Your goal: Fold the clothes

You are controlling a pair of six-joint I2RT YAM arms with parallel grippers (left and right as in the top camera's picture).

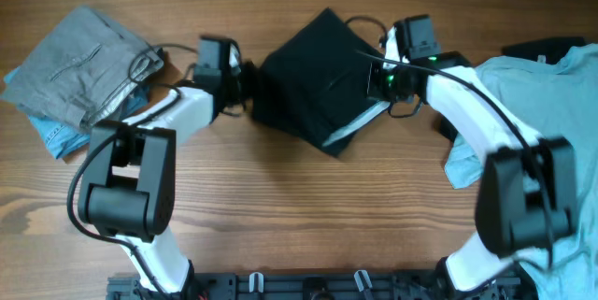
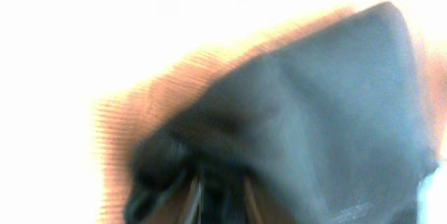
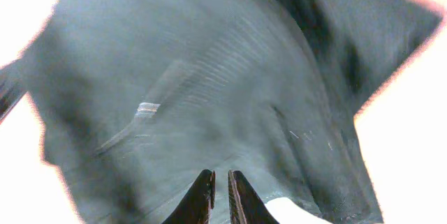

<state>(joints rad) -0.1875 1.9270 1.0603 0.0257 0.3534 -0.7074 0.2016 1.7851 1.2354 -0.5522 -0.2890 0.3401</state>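
Observation:
The black shorts-like garment [image 1: 313, 80] lies at the back middle of the table, and its pale lining [image 1: 350, 130] shows at the lower right edge. My left gripper [image 1: 245, 83] is at its left corner, part open at bunched black cloth [image 2: 223, 196]; this view is blurred. My right gripper [image 1: 376, 80] is at the garment's right side, its fingers [image 3: 220, 176] nearly together and pinching the black cloth [image 3: 209, 77]. The garment spans between the two grippers. Grey trousers [image 1: 84, 62] lie at far left on a blue denim piece [image 1: 56, 134]. A pale blue T-shirt [image 1: 542, 90] lies at far right.
The wooden table [image 1: 308, 207] stretches in front of the garment. A dark object [image 1: 537, 50] shows behind the T-shirt at the back right. Cables run along both arms near the garment.

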